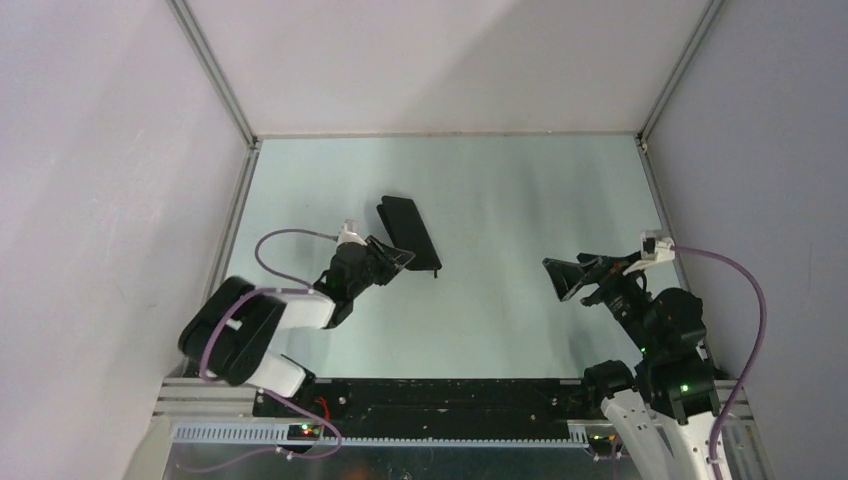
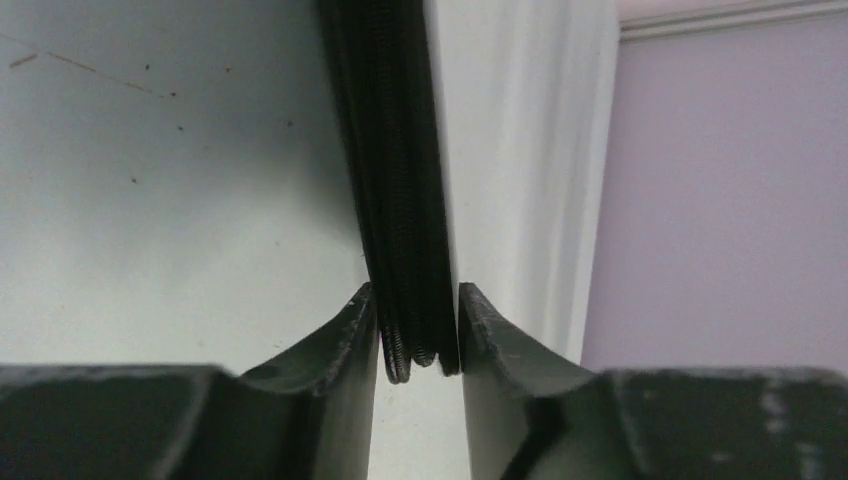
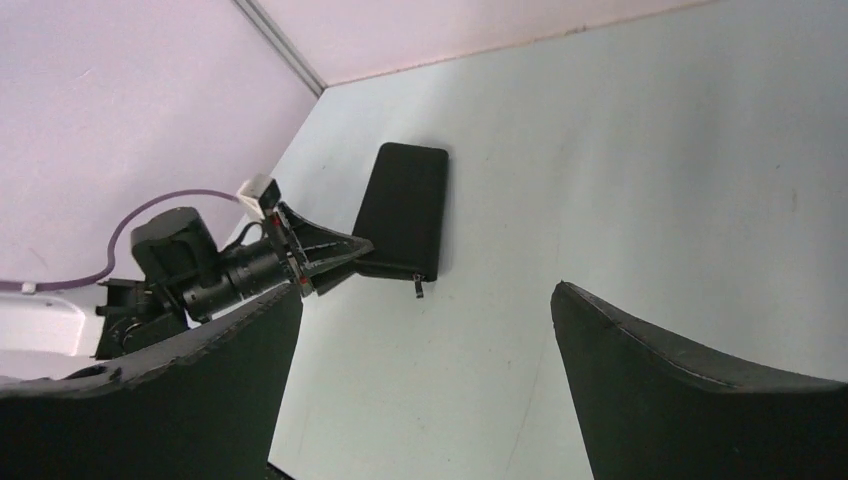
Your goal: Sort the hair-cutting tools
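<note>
as the left gripper pinches the zipped near edge of the black zip case, we see its fingers set narrow, one on each side of that edge and touching it. the case is held tilted over the pale table, left of centre. the right gripper hangs well apart over the right side, jaws wide, holding nothing. where the hair-cutting tools lie, we cannot tell.

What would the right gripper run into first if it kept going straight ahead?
Likely the black zip case, clamped by the left gripper; only bare table lies before it, though depth is unclear.
</note>
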